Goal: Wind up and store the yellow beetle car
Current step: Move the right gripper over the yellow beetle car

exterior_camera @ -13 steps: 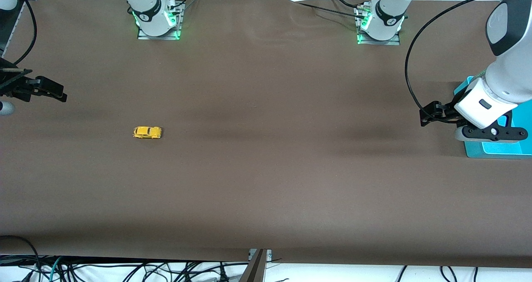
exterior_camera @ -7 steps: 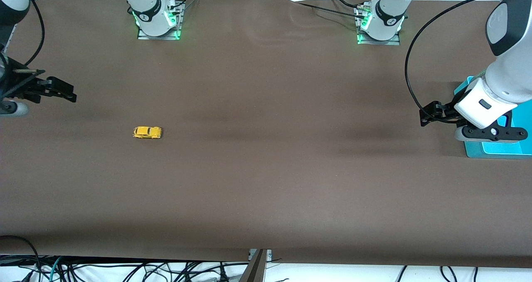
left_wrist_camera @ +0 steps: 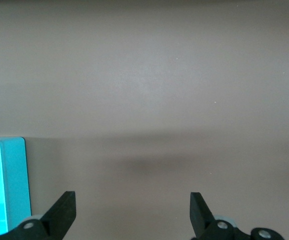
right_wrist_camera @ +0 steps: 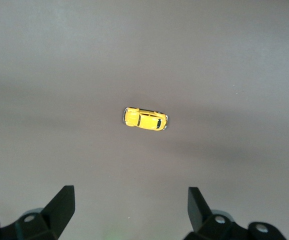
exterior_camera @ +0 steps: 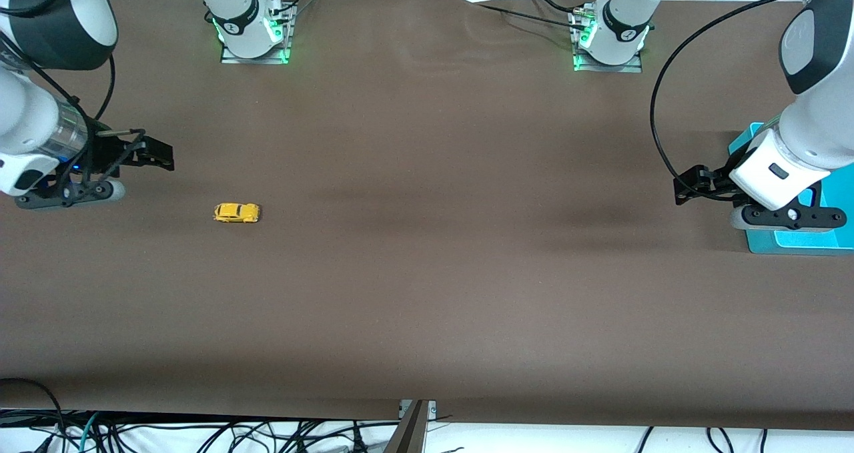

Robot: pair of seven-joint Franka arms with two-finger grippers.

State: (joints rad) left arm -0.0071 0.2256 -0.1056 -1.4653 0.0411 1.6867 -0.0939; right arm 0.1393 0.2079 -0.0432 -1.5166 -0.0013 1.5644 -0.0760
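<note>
You have hardly started: the tiny bright yellow beetle car (exterior_camera: 236, 213) sits untouched on the brown table (exterior_camera: 427, 273), toward the right arm's end, neither wound nor stored. Its long axis runs along the table's length; which end is the nose you cannot tell. The right gripper (right_wrist_camera: 129, 212) hovers near it, fingers released; the left gripper (left_wrist_camera: 133, 212) waits, fingers released, beside the turquoise box (exterior_camera: 810, 239).

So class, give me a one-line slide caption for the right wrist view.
Open right gripper hangs above the brown table, yellow toy car on it ahead.
</note>
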